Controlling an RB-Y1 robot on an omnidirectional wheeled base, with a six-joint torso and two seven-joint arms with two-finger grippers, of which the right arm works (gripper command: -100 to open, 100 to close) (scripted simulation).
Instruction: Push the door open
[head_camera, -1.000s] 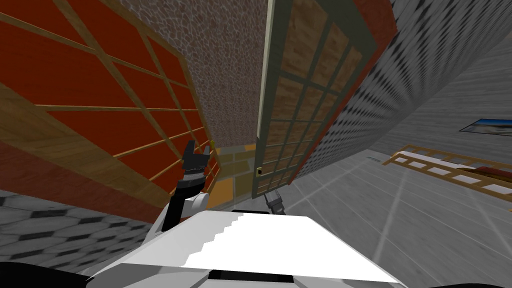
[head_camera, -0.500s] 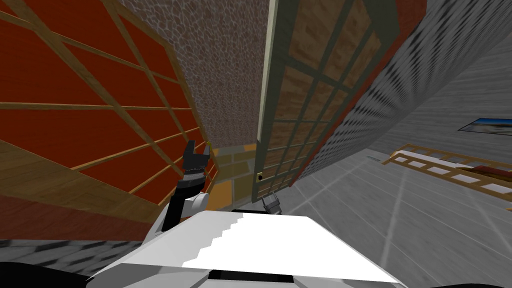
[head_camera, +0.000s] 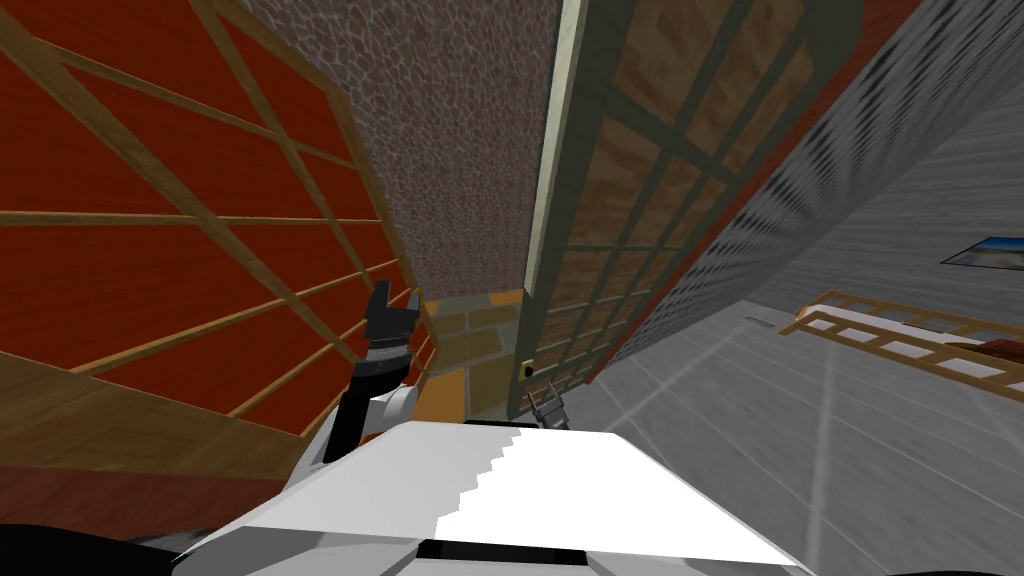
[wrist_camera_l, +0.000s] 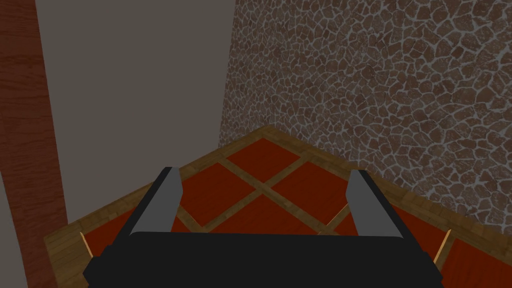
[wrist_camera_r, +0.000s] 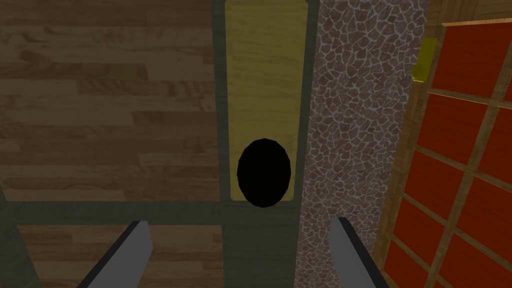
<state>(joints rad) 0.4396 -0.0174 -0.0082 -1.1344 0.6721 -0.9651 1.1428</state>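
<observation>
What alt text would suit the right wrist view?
The right gripper, fingers open, faces the yellow plate and black oval on a dark-framed wooden door. A stone-patterned wall and red latticed panels lie beside it.

In the head view our right tool (head_camera: 547, 405) is very small at 6 o'clock of the door (head_camera: 640, 200). Its lower part is hidden, and its fingers are too small to read there. The door runs out of the picture at 12 o'clock, so its top is cut off. At 3 o'clock the edge cuts a framed picture (head_camera: 985, 250) and a wooden rack (head_camera: 900, 335). In the right wrist view the edge cuts the yellow plate (wrist_camera_r: 265, 75).
</observation>
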